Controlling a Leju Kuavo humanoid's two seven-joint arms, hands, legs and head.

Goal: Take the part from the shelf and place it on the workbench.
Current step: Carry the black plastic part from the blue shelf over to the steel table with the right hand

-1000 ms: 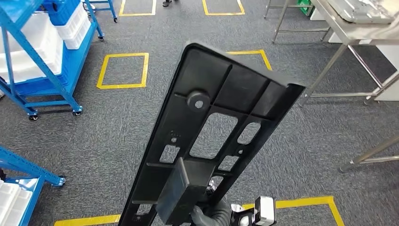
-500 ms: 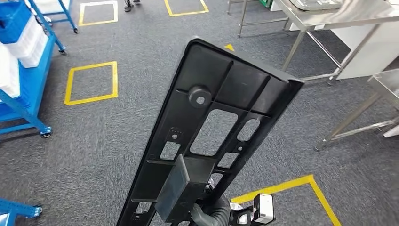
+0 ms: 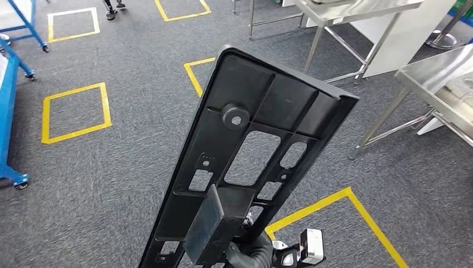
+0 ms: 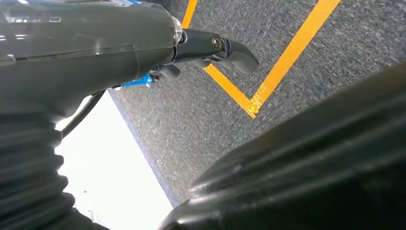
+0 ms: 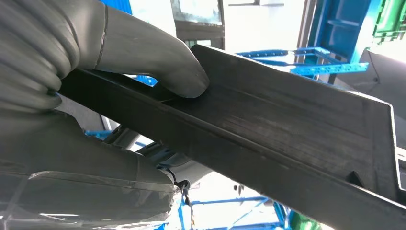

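Whole scene has swung between the earlier head pictures and this one: the blue shelving that stood at the left is nearly gone past the edge, a blue shelf frame just showing, and the steel-legged desks have slid in toward the upper right. That is the camera turning with the body, not the things moving. Judgement: the robot is past the pick-up and in the carry leg, turning toward the desks; the placing is not yet done.

The long black ribbed plastic panel keeps the same place and tilt in the head view as in the earlier pictures, rising up and away from the fingers, its far end over grey carpet marked with yellow tape squares. Nearest desk, a shiny steel top, lies well beyond the panel's far end, to the right.

Right hand: thick grey thumb pressed on the panel's flat face, fingers wrapped under its edge, gripping it near the lower end.

Left hand: dark fingers stick out straight over the carpet, holding nothing, apart from the panel.
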